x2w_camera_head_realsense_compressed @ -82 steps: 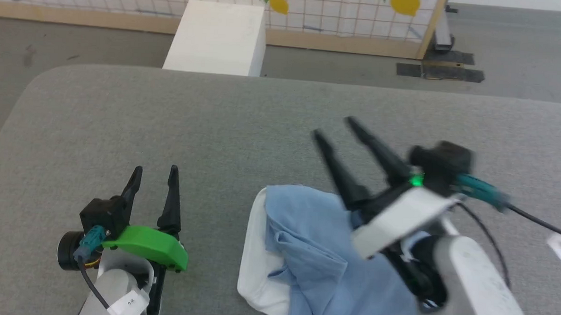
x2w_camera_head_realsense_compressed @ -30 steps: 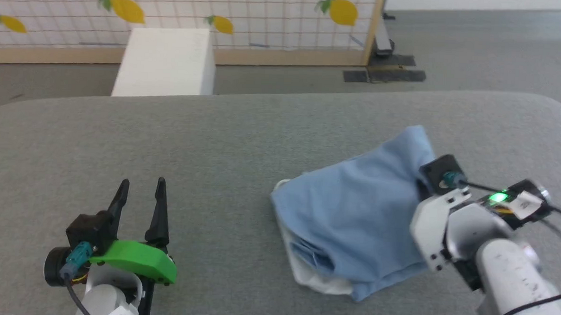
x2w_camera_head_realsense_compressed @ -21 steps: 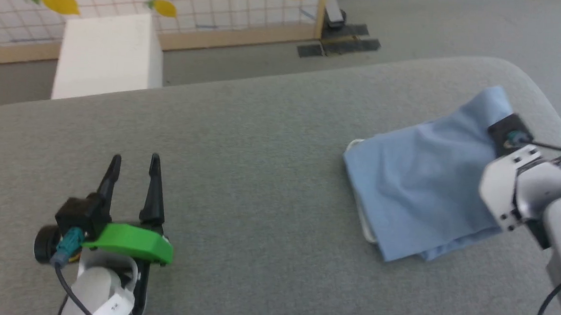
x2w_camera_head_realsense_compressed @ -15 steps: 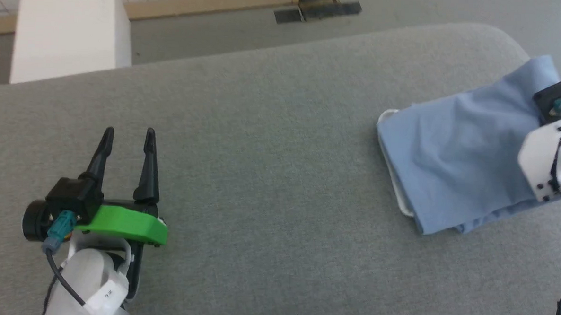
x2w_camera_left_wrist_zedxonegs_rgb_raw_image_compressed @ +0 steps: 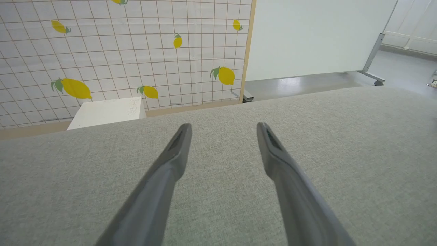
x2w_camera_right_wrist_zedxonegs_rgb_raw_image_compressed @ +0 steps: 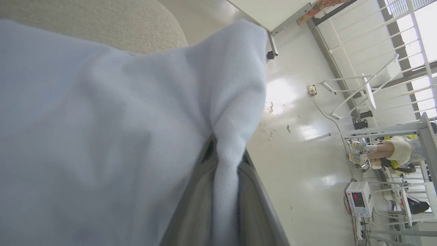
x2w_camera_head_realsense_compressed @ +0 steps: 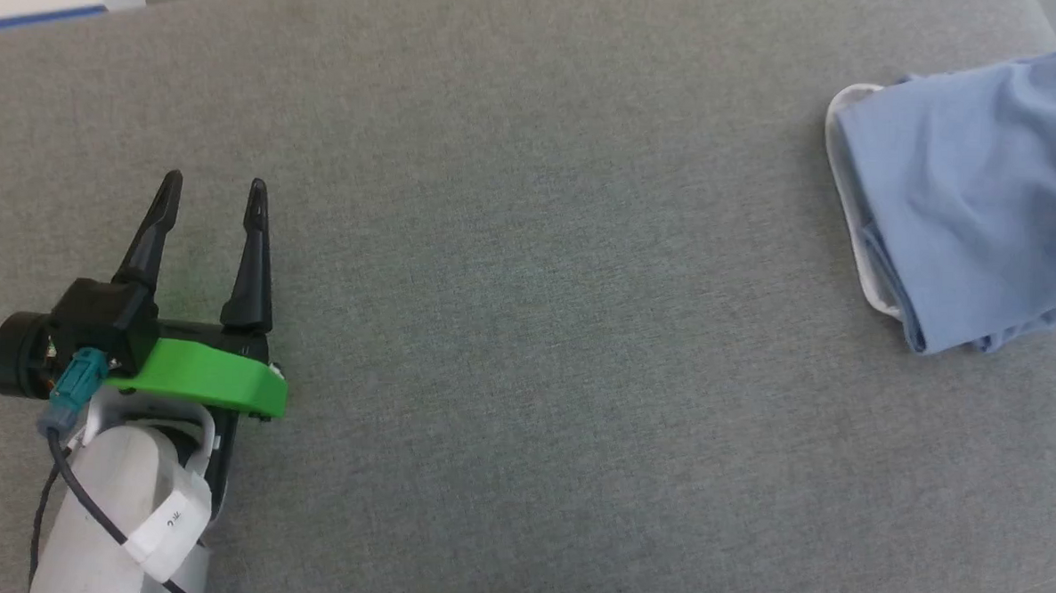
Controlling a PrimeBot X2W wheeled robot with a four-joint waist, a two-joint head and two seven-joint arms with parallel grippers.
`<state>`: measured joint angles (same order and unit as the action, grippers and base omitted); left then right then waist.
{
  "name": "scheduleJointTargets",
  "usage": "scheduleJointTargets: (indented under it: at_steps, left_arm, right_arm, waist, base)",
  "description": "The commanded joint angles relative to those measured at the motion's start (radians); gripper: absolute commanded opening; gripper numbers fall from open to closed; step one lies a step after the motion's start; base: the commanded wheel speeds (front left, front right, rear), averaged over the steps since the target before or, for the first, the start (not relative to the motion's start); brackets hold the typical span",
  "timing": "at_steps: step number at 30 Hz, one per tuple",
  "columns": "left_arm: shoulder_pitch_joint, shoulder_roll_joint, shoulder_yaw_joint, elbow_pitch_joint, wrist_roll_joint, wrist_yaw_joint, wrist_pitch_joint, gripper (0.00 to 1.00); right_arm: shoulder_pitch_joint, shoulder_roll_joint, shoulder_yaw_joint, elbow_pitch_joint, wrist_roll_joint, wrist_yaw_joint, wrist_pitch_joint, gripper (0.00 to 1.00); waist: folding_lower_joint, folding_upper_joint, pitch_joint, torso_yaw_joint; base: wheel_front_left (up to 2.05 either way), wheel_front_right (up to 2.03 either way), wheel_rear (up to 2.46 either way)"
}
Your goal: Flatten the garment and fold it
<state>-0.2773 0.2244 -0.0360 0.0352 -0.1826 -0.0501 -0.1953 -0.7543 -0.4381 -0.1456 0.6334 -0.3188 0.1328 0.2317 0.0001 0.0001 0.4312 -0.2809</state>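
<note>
One light-blue shirt (x2w_camera_head_realsense_compressed: 969, 200), folded, white trim on left edge, far right; pinched by right gripper (x2w_camera_right_wrist_zedxonegs_rgb_raw_image_compressed: 225, 155). Left gripper (x2w_camera_head_realsense_compressed: 215, 185) spread, empty.

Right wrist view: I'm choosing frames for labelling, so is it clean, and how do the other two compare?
Right wrist view: garment mostly blurry up close, glare on the glossy floor, windows blown out. Head view: soft, even light on the table, no hard shadows. Left wrist view: left gripper blurs near the lens, lemon backdrop sharp.
</note>
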Motion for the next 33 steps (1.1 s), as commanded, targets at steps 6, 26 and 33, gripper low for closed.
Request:
scheduleJointTargets:
  at_steps: [6, 26, 33]
  left_arm:
    - [0.001, -0.004, -0.003, 0.008, -0.004, 0.013, -0.005, 1.00]
    - [0.111, -0.116, -0.053, 0.201, -0.070, 0.001, -0.063, 1.00]
    - [0.134, -0.127, -0.069, 0.241, -0.079, -0.004, -0.064, 1.00]
  right_arm:
    - [-0.025, 0.047, -0.098, 0.035, -0.060, -0.002, -0.090, 1.00]
    - [0.375, 0.236, -0.103, -0.341, 0.261, -0.002, -0.296, 1.00]
    - [0.584, 0.328, -0.045, -0.532, 0.364, -0.002, -0.306, 1.00]
  waist:
    - [-0.0001, -0.0001, -0.022, 0.045]
    - [-0.0001, -0.0001, -0.394, 0.269]
    - [-0.0001, -0.0001, -0.443, 0.318]
  base:
    - [0.00, 0.00, 0.00]
    - [0.00, 0.00, 0.00]
    - [0.00, 0.00, 0.00]
